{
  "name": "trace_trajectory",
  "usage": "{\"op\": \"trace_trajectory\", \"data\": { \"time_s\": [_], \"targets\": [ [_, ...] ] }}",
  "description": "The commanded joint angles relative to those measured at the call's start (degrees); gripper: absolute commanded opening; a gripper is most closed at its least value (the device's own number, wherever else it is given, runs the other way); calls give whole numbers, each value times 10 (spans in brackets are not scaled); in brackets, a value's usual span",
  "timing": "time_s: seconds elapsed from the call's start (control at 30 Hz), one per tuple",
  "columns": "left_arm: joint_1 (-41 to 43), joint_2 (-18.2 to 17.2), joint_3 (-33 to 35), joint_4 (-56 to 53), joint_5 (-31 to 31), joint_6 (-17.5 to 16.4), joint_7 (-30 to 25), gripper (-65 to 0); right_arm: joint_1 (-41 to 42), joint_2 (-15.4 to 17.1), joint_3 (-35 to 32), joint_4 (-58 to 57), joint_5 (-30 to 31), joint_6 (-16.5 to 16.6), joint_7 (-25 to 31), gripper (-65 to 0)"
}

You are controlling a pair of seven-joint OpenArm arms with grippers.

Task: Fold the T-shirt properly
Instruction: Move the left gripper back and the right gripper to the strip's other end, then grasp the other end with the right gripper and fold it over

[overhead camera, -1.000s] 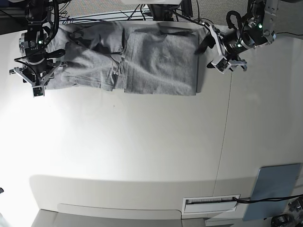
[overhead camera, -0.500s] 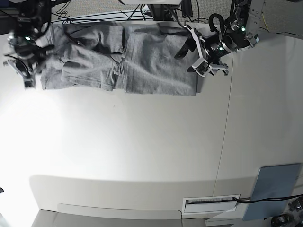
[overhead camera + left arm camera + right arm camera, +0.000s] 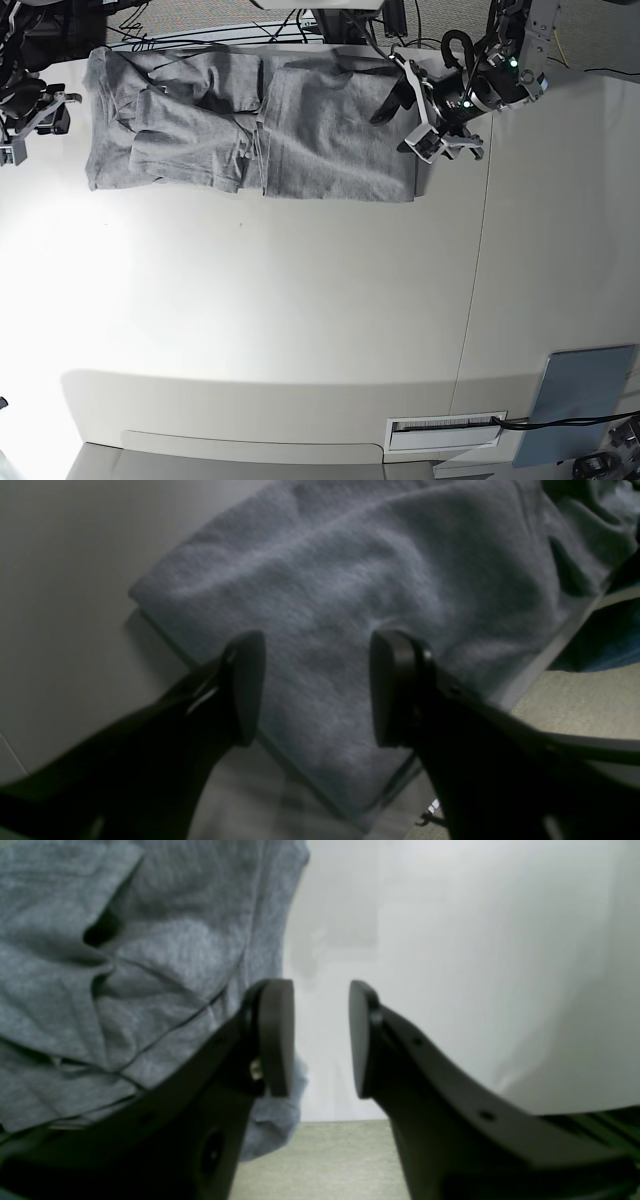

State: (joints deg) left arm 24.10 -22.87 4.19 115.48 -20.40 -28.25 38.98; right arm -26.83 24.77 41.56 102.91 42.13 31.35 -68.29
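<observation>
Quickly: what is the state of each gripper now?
Left gripper: open, empty, above the heather-grey cotton T-shirt.
Right gripper: open, empty, beside the T-shirt's edge.

The T-shirt (image 3: 250,125) is grey and soft, with a speckled look. It lies flat on the white counter (image 3: 300,320), up at the far edge and stretched out long from side to side. The part nearer the blue panel (image 3: 585,400) side is smooth and folded into a neat block with straight edges. The other part is bunched and wrinkled, with flaps lying over each other. A fold line runs across the middle. Its far edge reaches the counter's edge. Only the plain side shows; no letters can be seen.
</observation>
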Motion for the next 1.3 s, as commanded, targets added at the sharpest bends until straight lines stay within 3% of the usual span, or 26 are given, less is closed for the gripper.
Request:
{"op": "trace_trajectory", "data": {
  "time_s": [0.0, 0.13, 0.27, 0.33, 0.4, 0.47, 0.57, 0.67, 0.9, 1.07, 1.17, 1.27],
  "targets": [
    [-2, -3, -2, 9, -6, 0, -10, -331, 0, 13, 5, 10, 7, -1, 6, -460],
    [-1, -3, -2, 9, -7, 0, -10, -331, 0, 17, 5, 9, 7, 4, 8, -453],
    [-1, -3, -2, 9, -7, 0, -9, -331, -6, 17, 4, 8, 14, 19, 12, -232],
    [-1, -3, -2, 9, -6, 0, -9, -331, -17, 17, 4, 8, 36, 22, 39, -188],
    [-1, -3, -2, 9, -7, 0, -9, -331, -22, 17, 4, 3, 55, 9, 52, -188],
    [-1, -3, -2, 8, -6, 0, -9, -331, -13, 17, 4, -13, 72, -28, 20, -188],
    [-2, -3, -2, 8, -9, 0, -9, -331, 15, 18, 4, -63, 126, -28, -41, -188],
    [-1, -3, -2, 8, -8, 0, -9, -331, 37, 17, 4, -117, 165, -13, -44, -189],
    [-2, -3, -2, 8, -8, 0, -10, -331, 70, 18, 1, -188, 170, 4, -55, -189],
    [-1, -3, -2, 8, -8, 0, -9, -331, 70, 17, -56, -191, 164, 19, -49, -189],
    [-1, -3, -2, 8, -8, 0, -9, -331, 70, 17, -104, -191, 143, 16, -15, -189],
    [-1, -3, -2, 8, -8, 0, -9, -331, 73, 17, -139, -191, 137, -7, -3, -189]
  ]
}}
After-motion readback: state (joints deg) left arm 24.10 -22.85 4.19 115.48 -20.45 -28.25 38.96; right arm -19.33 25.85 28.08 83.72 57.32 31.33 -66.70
